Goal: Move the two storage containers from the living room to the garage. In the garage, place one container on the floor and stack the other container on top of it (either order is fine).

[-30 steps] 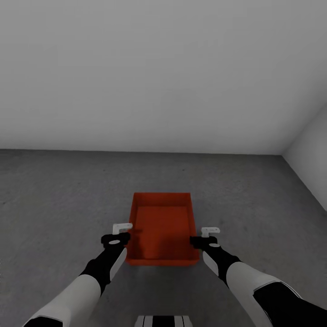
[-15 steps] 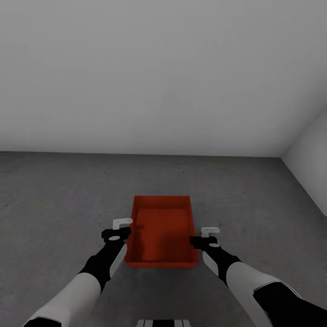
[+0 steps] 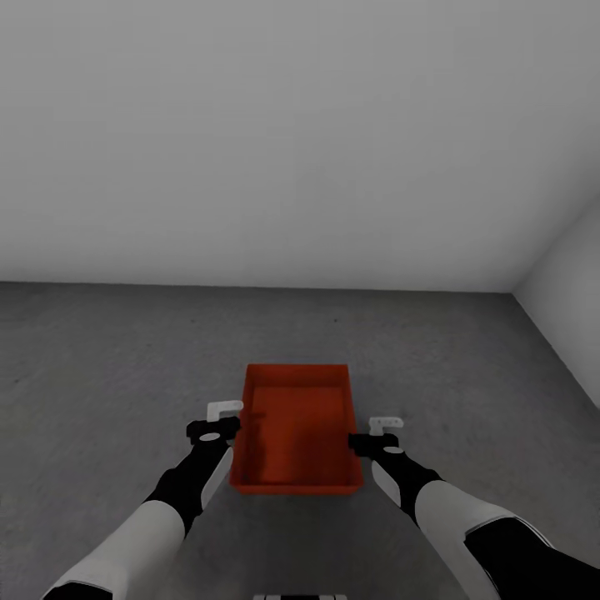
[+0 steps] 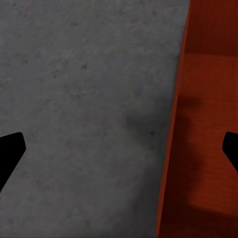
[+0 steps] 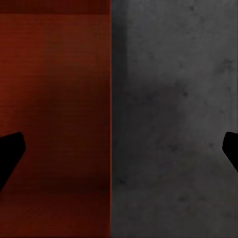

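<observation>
claws (image 3: 223,410) (image 3: 386,423) spread, flanking container (image 3: 296,429)

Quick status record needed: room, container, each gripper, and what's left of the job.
room: garage, grey concrete floor, plain pale walls
container: one red-orange container, open top, resting on the floor between the arms
left gripper: open, fingers straddling the container's left wall
right gripper: open, straddling the right wall
contact: neither gripper clamped on the walls
stack: not yet done; one container in view
</observation>
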